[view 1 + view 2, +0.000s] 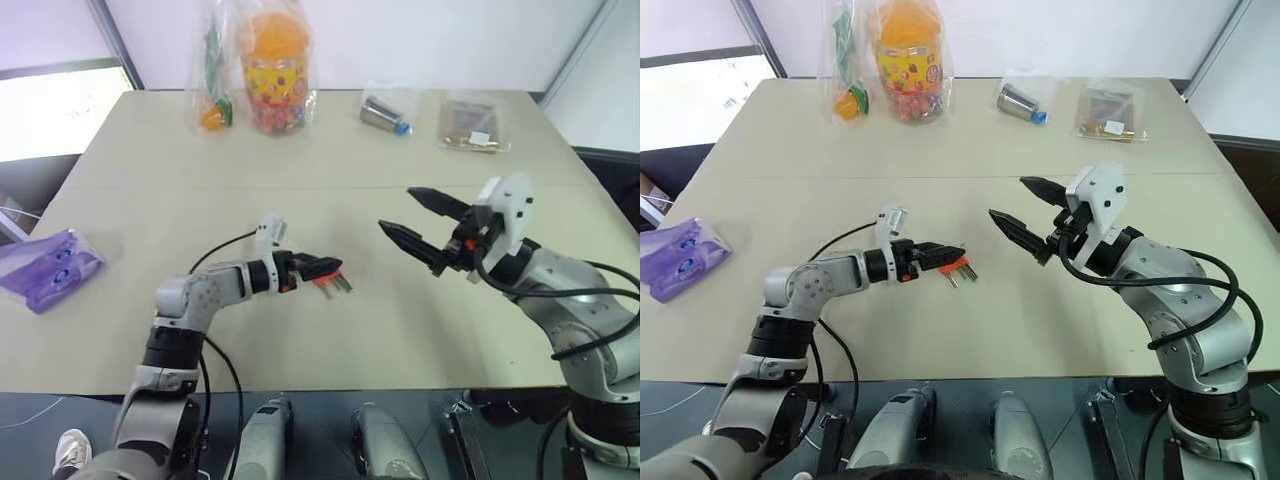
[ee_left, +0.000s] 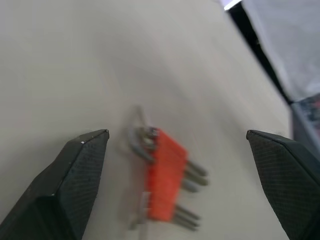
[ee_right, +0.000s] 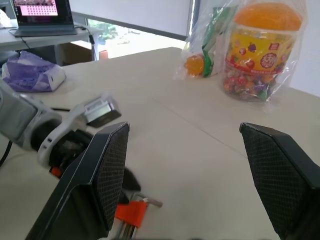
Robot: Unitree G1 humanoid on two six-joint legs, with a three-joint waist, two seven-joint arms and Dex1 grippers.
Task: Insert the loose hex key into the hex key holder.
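Jaws spread, left gripper over blurred hex key holder.

Beige table, white wall, bright window.

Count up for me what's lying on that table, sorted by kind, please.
Red hex key holder: 1
Candy jar in a clear bag: 1
Bag with green and orange items: 1
Bagged metal cylinder with blue cap: 1
Flat clear bag with brown contents: 1
Purple packet: 1
Total: 6
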